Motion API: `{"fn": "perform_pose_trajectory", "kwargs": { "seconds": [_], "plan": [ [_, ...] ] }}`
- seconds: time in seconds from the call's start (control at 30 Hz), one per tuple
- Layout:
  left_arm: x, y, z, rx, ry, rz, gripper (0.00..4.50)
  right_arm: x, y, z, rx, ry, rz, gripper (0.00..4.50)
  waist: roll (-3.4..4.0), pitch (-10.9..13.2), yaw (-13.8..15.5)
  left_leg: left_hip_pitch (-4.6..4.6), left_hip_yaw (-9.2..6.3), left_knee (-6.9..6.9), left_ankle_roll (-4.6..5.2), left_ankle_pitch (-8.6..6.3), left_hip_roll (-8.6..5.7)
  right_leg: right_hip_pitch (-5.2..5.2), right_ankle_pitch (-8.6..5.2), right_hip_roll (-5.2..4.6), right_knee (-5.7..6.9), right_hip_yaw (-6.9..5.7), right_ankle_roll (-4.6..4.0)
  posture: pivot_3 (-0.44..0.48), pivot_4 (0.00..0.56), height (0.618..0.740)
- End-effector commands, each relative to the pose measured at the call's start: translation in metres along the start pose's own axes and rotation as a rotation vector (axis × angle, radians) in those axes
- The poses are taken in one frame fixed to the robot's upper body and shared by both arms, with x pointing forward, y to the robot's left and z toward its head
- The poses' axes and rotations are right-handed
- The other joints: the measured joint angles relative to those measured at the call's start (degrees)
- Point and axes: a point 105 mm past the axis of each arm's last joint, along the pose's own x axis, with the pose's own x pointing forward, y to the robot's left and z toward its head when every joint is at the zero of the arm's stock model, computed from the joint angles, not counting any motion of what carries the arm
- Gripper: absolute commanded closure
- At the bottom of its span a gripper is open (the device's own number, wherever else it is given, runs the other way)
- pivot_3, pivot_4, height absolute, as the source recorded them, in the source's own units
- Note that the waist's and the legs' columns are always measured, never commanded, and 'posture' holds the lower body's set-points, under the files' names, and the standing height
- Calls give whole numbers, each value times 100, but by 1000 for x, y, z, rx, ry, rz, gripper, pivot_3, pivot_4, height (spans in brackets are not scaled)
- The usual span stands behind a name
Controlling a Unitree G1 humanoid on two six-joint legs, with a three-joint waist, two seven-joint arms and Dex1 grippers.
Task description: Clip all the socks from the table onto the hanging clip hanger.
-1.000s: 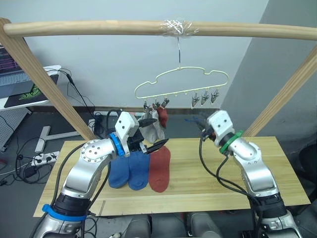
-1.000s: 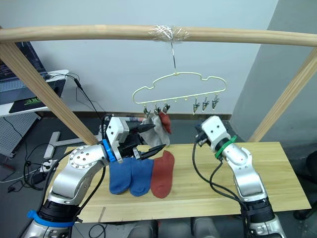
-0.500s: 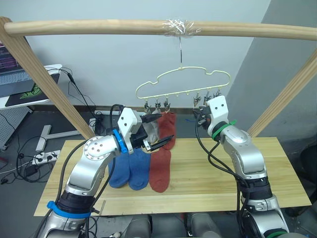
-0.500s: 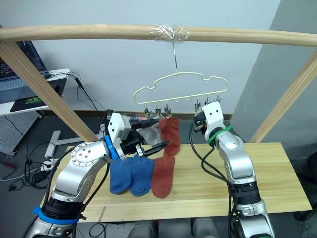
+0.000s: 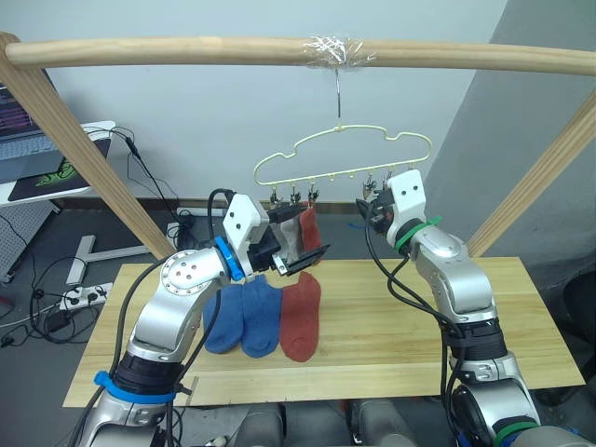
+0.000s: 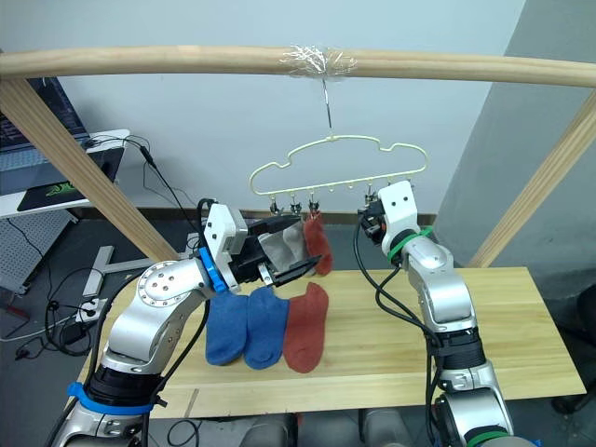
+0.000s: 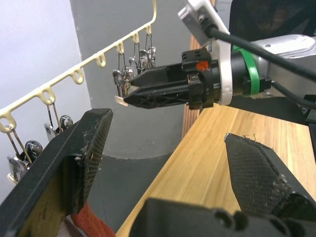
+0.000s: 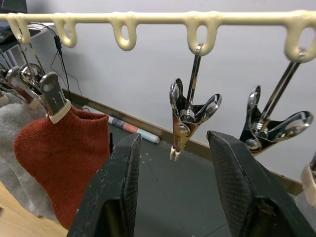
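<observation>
Head views, hanger: we see the thin pale yellow cloud-shaped wire clip hanger [image 5: 343,155] hooked to the round wooden pole [image 5: 298,51], taped at the hook.
Head views, hung socks: a light grey knit sock [image 6: 284,250] and a rust red knit sock [image 5: 308,228] hang from the hanger's left clips, side by side.
Head views, table: two blue ankle socks [image 5: 244,317] and one rust red ankle sock [image 5: 300,315] lie flat on the light wooden plank table [image 5: 391,335], just as half a second ago.
Head views, left arm: our left gripper [image 5: 296,244] has drawn in under the left clips, its black fingers spread near the hanging socks, closer to the grey one than before.
Head views, right arm: our right gripper [image 5: 375,210] has moved a little further, now just below the right-hand clips.
Left wrist view: the left gripper's fingers [image 7: 79,158] stand wide apart, nothing between them; beyond, the right gripper's tips sit at a small grey metal clip [image 7: 121,89].
Right wrist view: the right gripper's fingers [image 8: 123,192] stand open and empty, a metal clip [image 8: 185,118] hanging between them, the clipped rust red sock [image 8: 64,148] to one side.
</observation>
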Motion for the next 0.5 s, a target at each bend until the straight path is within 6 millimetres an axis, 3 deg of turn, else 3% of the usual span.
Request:
{"fn": "perform_pose_trajectory", "kwargs": {
  "seconds": [0.03, 0.5],
  "plan": [
    [2, 0, 11, 32, -35, 1, 350, 4, 2, 23, -16, -86, 6, 2303, 0, 0, 0, 0, 0, 0, 0, 0, 0, 0, 0, 0, 0, 0, 0, -26, 149, 737],
    [5, -1, 15, 5, -60, 4, 350, 13, 14, 39, 38, -153, 86, 2303, 1, 0, -3, -6, -1, 0, 0, 0, 0, -7, 1, 0, 4, -1, -2, -22, 151, 737]
  ]
}}
